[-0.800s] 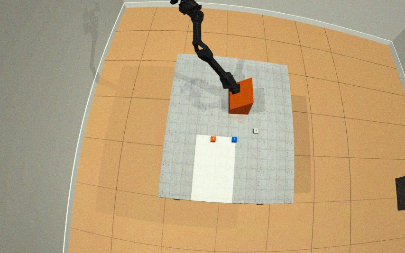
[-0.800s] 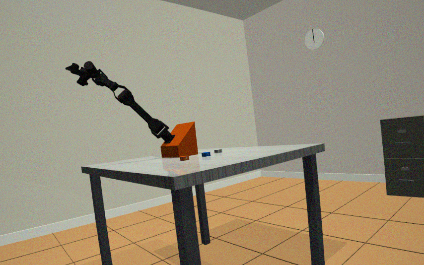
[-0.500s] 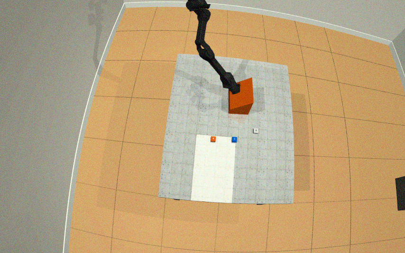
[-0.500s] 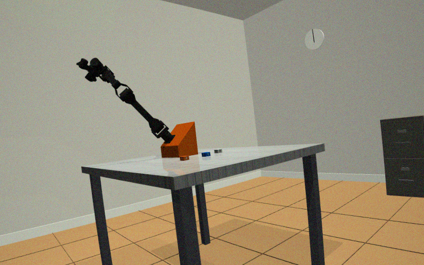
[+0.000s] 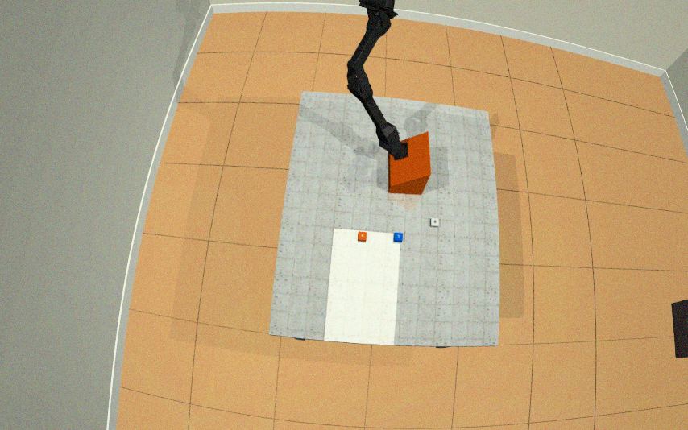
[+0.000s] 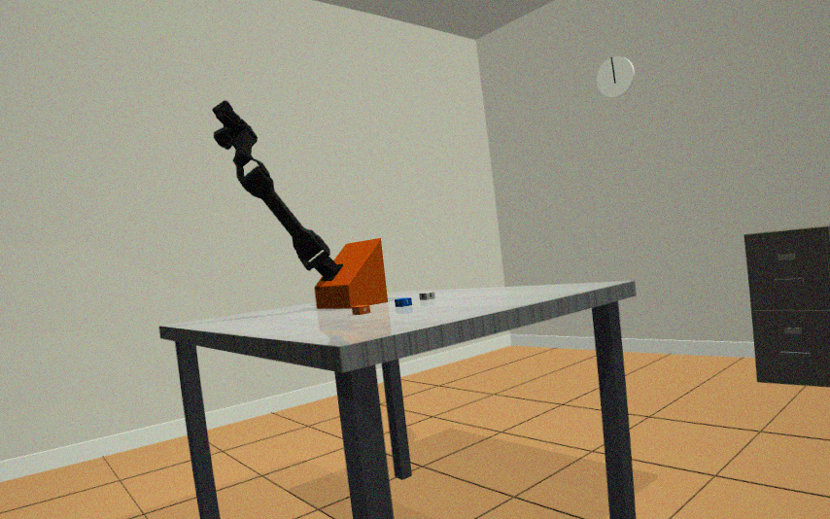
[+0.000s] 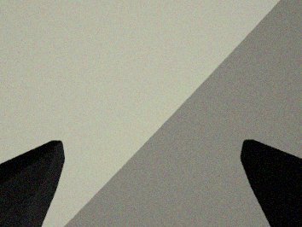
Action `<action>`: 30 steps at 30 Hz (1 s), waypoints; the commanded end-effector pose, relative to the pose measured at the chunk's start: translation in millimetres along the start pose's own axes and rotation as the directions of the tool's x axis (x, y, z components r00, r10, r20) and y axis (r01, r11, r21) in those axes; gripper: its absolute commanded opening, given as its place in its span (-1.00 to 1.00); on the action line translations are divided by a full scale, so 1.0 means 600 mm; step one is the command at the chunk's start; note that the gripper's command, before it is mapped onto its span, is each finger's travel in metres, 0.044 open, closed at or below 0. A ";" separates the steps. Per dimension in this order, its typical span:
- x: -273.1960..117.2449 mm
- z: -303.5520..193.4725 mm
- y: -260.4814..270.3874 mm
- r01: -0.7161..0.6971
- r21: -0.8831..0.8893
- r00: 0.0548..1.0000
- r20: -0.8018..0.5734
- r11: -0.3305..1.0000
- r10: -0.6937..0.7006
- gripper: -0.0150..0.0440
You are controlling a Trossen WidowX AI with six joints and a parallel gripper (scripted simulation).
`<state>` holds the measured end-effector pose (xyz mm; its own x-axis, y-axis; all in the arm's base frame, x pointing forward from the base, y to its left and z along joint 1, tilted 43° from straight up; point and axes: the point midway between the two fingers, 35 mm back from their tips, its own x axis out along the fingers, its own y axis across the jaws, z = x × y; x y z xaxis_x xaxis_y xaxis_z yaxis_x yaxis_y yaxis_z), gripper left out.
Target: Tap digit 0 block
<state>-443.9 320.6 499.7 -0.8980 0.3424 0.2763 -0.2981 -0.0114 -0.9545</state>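
A white block lies on the table to the right of the other two in the top view; its dark digit is too small to read surely. A blue block sits at the corner of a white area, its digit not readable. An orange block lies to its left; its mark looks like a 4, but is small. My gripper is open with nothing between its fingers. It is raised high, away from all blocks, and the wrist view shows only walls.
The arm stands on a large orange wedge-shaped base on the grey table. A white rectangle marks part of the tabletop. A dark cabinet and a wall clock are off beyond the table.
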 end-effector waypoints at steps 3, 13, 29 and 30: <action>-0.032 -0.155 0.088 -0.099 0.221 0.964 -0.221 0.970 0.148 0.86; -0.152 -0.371 0.200 -0.027 0.537 0.783 -0.513 0.843 0.352 0.86; -0.485 -0.611 0.350 0.487 0.657 0.262 -0.738 0.576 0.622 0.86; -0.510 -0.620 0.358 0.524 0.641 0.224 -0.739 0.561 0.636 0.86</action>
<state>-158.9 561.5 206.5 -0.2570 0.8040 -0.5362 -0.7606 -0.5106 -0.4010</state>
